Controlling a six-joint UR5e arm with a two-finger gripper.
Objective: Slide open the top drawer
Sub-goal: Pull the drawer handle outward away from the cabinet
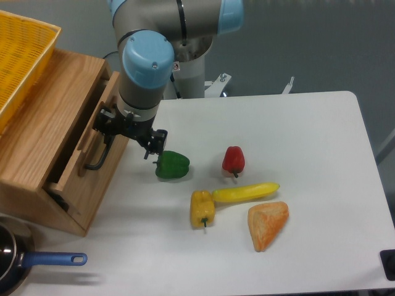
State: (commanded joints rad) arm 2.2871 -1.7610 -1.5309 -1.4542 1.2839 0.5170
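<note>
The top drawer (pixel 92 132) is a light-oak panel on the wooden cabinet at the left. It stands slightly out from the cabinet face, with a dark gap behind it. Its black bar handle (pixel 97 157) runs along the front. My gripper (pixel 128 135) hangs at the handle's upper end. One finger (pixel 103 121) is against the drawer front and the other (pixel 154 146) is out over the table, so the jaws look spread. The handle's top end is hidden under the gripper, so I cannot see contact with it.
A yellow basket (pixel 21 58) sits on the cabinet top (pixel 46 117). On the white table lie a green pepper (pixel 171 165) close to the gripper, a red pepper (pixel 233 160), a yellow pepper (pixel 202 208), a banana (pixel 245 192) and a bread wedge (pixel 267 224). A blue-handled pan (pixel 37 262) sits front left.
</note>
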